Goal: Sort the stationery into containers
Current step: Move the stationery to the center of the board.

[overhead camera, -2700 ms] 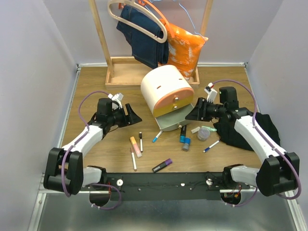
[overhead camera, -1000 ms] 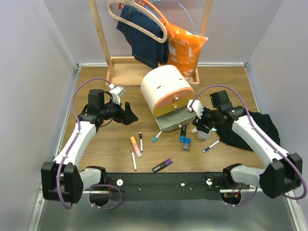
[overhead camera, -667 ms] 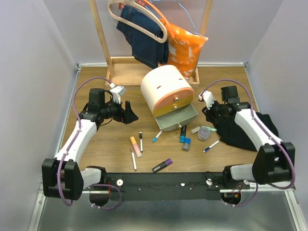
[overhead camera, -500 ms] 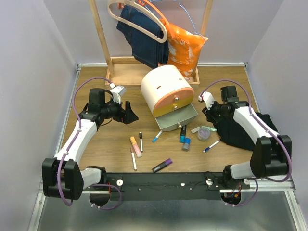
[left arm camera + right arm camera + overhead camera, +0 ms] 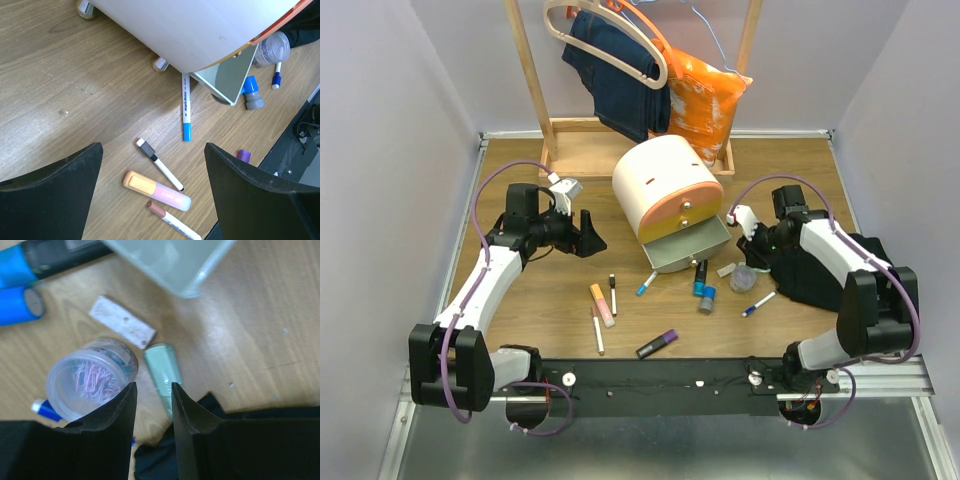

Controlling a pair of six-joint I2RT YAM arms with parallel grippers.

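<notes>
Right wrist view shows the right gripper (image 5: pixel 153 387), fingers barely parted, over a pale green block (image 5: pixel 162 370) between the clear tub (image 5: pixel 92 377) and dark cloth (image 5: pixel 165 462), near the open drawer (image 5: pixel 170 262). Descending this narrow could shove the block aside or snag the cloth.

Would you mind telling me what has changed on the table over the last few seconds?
The right gripper left the drawer, dipped toward the clear jar, drew back, and now comes down empty over the pale green block beside it. The left gripper barely moved, open as before. The pens and the open drawer stayed put.
</notes>
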